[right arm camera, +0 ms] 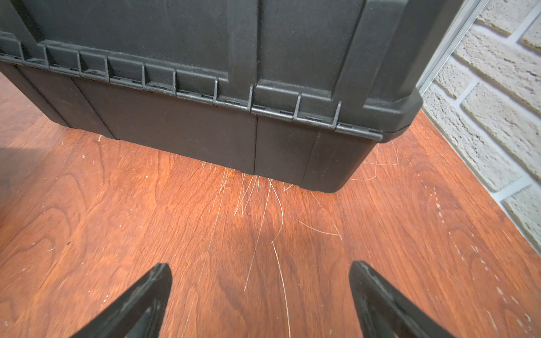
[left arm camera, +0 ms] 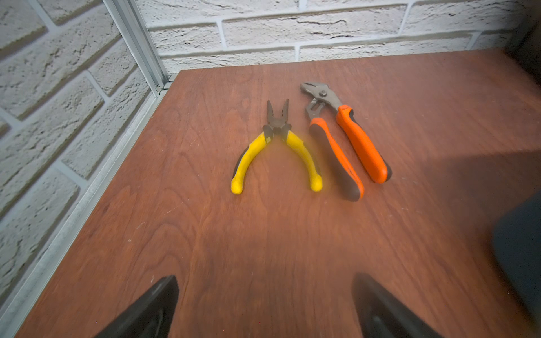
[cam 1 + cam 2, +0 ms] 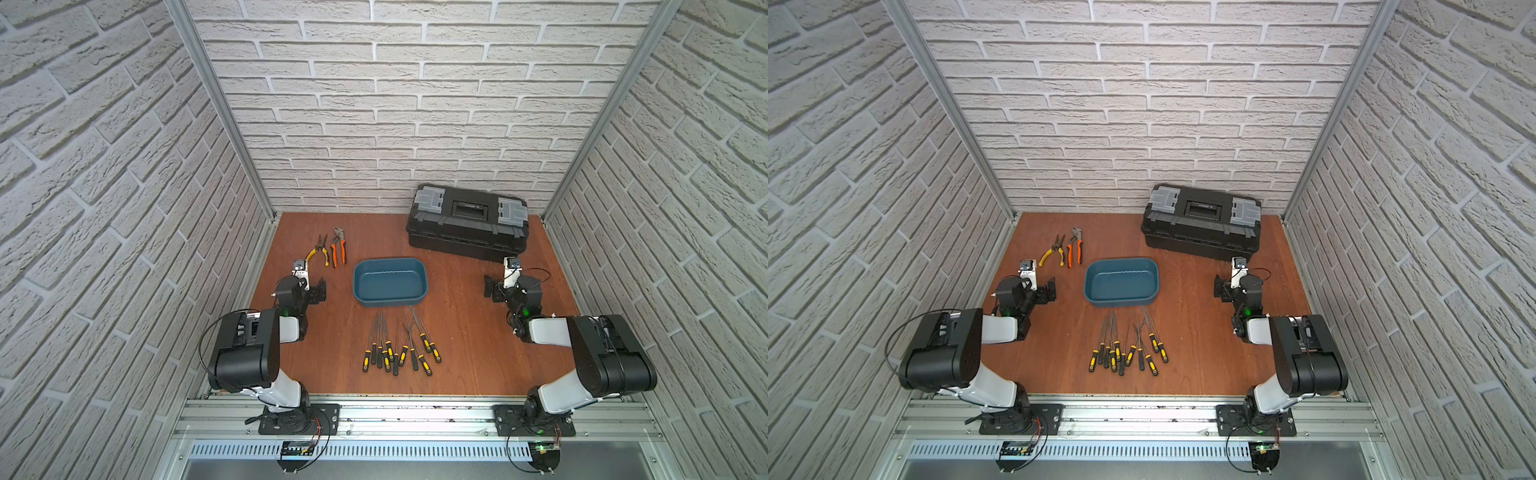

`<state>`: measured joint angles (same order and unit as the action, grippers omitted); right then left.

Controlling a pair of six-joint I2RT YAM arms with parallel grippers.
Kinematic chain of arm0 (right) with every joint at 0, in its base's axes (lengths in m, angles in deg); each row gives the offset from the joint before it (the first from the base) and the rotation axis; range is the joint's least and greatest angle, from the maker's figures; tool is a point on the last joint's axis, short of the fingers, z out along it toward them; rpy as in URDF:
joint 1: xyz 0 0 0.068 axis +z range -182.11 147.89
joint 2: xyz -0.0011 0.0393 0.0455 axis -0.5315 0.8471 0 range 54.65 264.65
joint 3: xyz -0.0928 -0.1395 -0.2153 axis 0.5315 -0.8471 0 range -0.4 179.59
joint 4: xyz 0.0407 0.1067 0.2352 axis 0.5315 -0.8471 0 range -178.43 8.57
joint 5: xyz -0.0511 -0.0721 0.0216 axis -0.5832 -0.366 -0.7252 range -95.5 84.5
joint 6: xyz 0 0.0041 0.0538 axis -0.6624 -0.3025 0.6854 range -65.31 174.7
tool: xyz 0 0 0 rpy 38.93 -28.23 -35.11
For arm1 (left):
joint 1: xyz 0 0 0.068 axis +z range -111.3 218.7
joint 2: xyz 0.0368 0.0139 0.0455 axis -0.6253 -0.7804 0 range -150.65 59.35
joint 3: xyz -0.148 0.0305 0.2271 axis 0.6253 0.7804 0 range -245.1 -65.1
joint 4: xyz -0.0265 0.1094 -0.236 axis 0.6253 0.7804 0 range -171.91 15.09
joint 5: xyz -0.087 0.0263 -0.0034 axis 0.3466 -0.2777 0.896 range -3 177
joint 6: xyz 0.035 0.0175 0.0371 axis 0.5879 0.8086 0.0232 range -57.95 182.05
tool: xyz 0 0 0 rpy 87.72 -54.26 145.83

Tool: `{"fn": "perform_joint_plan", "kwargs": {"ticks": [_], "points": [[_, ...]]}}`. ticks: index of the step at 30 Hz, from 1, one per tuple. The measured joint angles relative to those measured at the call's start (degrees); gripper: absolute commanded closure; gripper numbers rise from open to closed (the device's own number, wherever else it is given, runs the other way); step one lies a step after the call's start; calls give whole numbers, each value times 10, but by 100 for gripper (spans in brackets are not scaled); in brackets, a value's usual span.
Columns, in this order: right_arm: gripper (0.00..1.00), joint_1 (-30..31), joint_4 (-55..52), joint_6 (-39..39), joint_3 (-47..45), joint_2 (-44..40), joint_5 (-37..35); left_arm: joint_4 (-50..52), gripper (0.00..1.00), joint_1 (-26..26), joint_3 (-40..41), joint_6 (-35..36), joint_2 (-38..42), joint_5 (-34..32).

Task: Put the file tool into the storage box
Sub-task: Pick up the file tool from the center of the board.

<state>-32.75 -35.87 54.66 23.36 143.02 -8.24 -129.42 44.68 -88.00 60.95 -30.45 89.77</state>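
In both top views the teal storage box (image 3: 392, 302) is sitting empty at the centre of the brown tabletop (image 3: 465, 340), and the files (image 3: 389, 348) are lying in a loose bunch just below it in the frame, outside the box, handles pointing toward the bottom edge. The black toolbox (image 3: 467, 222) is standing closed at the upper right; yellow-handled pliers (image 3: 318, 255) and orange-handled pliers (image 3: 338, 249) are lying side by side at the upper left. The left tool (image 3: 321, 290) is hanging left of the box and the right tool (image 3: 489, 286) right of it — both well apart from the files. In the left wrist view the left tool's fingers (image 2: 158, 304) are standing apart with nothing between them, facing the two pliers. In the right wrist view the right tool's fingers (image 1: 152, 289) are likewise spreading wide, gripping nothing — the toolbox's side is filling the upper frame.
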Motion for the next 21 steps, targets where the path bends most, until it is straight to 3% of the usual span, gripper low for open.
{"fn": "perform_joint_plan", "kwargs": {"ticks": [11, 13, 17, 21], "points": [[1, 0, -8, 0, 2, -2, 0, 19, 2, 0, -5, 0, 5, 1], [1, 0, -86, 4, 30, -19, -7, 121, 2, 0, -45, 0, 28, 4], [1, 0, -338, 52, 212, -30, -56, 358, 3, 0, -242, 20, 57, 37], [1, 1, -465, 126, 282, -63, -79, 471, 2, 0, -327, 19, 114, 41]]}}
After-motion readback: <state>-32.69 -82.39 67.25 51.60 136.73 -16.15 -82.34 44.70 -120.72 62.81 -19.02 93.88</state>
